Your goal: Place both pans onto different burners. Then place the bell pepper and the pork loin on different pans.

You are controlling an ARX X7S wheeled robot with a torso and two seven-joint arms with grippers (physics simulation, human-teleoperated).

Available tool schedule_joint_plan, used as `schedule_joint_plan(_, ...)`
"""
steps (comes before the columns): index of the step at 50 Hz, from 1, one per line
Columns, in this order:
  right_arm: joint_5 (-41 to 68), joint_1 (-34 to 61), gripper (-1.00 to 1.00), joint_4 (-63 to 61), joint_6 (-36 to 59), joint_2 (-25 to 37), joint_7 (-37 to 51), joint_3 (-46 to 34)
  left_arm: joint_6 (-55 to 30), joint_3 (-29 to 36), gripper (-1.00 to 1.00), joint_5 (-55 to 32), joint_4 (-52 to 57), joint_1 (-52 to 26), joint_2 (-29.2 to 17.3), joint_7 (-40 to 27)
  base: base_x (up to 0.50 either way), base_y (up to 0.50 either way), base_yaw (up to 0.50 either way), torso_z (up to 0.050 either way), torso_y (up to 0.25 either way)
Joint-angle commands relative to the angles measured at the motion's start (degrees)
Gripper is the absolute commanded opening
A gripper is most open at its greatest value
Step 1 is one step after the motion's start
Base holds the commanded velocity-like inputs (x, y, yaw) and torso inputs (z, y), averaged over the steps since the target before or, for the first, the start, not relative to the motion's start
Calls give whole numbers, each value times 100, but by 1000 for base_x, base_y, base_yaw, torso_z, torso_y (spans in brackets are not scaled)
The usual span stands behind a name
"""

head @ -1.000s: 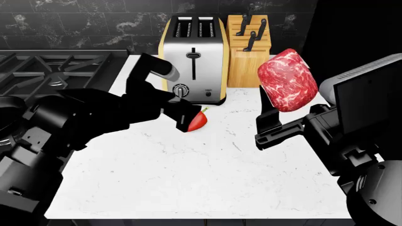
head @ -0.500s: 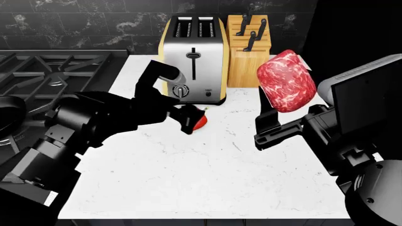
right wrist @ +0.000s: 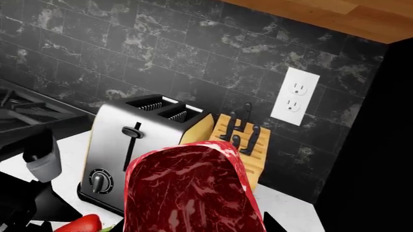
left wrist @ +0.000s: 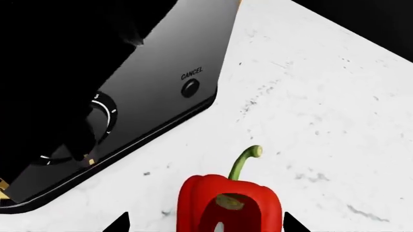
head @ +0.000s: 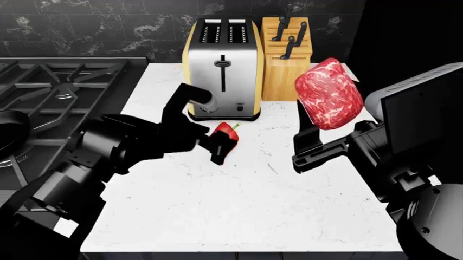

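The red bell pepper [left wrist: 229, 203] lies on the white counter [head: 239, 206] just in front of the toaster, its green stem pointing away. My left gripper [left wrist: 204, 224] is open with the pepper deep between its fingers; in the head view the gripper [head: 223, 142] partly hides the pepper [head: 225, 130]. My right gripper [head: 317, 123] is shut on the pork loin [head: 329, 93], held high over the counter's right side. The pork loin [right wrist: 190, 193] fills the lower middle of the right wrist view. A black pan [head: 10, 132] shows partly at the far left on the burner grates [head: 65, 86].
A steel toaster [head: 222, 67] stands at the back of the counter with a wooden knife block [head: 285, 57] beside it. A dark tiled wall with an outlet [right wrist: 295, 95] rises behind. The stove adjoins the counter's left edge.
My left arm has stretched further right and its gripper has closed in around the pepper, which has not moved. The right arm and the pork loin have barely moved.
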Motion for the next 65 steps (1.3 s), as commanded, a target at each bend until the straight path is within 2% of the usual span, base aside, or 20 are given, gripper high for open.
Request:
schedule_joint_plan(1,-278,130,-100,-39,68,-13,-30,159,181,119,100,136,-539,-28,217,254,0,0,0,0,0)
schedule_joint_plan(18,-276,133,-100,-45,53,-9,-40,156,403,311,100,296,-1133,27,482,665,0,0,-1,0,1)
schedule_joint_plan(19,-274,132,-100,-45,49,-8,-41,158,421,317,-100,307,-1108,43,472,649,0,0,-3,0,0)
schedule_joint_plan(48,-249,160,-100,-87,53,-2,-25,149,-101,-123,-100,-241,906,221,-256,-272,0,0,0,0,0)
schedule_joint_plan(65,-275,75,-100,-22,-104,-47,-38,204,-455,-770,-100,-894,2826,693,-999,-1581,0,0,0,1,1)
